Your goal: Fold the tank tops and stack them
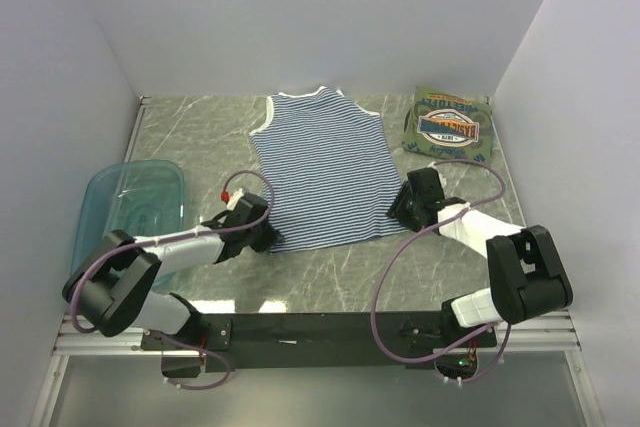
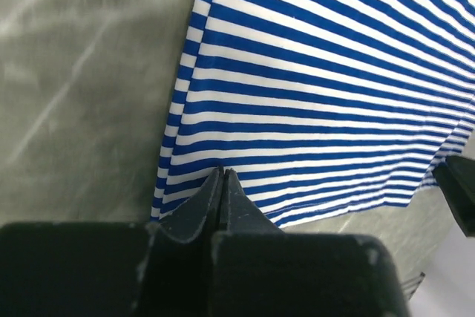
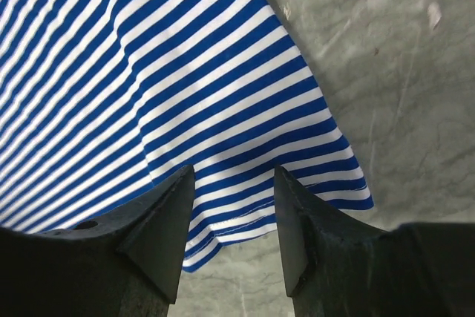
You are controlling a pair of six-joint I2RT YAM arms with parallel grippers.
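Beneath the open right gripper [image 3: 234,183], the striped top [image 1: 322,172] is awaiting its pinch; the left gripper [image 2: 223,177] is clamping the hem.

Bright, even light, soft shadows; the left hand [image 2: 223,176] looms dark, blurred.

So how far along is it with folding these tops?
Partway. The olive-green top lies folded at the far right, so one looks done. The striped top is spread flat and not yet folded. The left gripper is shut on its near hem corner, and the right gripper is open over the other corner. Folding and stacking it remain.
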